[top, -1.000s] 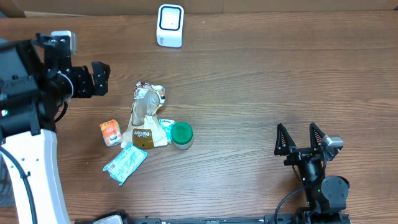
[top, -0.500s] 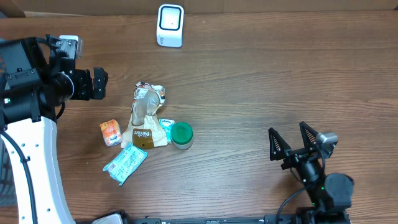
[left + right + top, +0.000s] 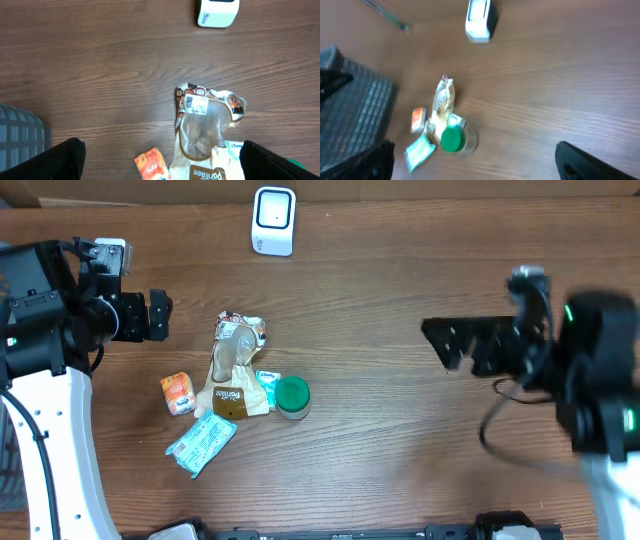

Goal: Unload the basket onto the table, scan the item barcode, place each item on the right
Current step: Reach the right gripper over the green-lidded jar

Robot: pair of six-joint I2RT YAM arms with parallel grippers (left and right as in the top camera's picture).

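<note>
While both claws hang spread and empty, left gripper [image 3: 163, 315] near the snack bag [image 3: 232, 370], right gripper [image 3: 441, 345] blurred, white scanner [image 3: 273, 220] beyond

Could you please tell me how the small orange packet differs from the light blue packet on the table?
The orange packet is small and squarish, while the light blue packet is longer and larger. The orange packet lies just left of the tan bag. The light blue packet lies below that bag, nearer the front edge, and is turned at a slant. Both are soft packets lying flat on the table.
</note>
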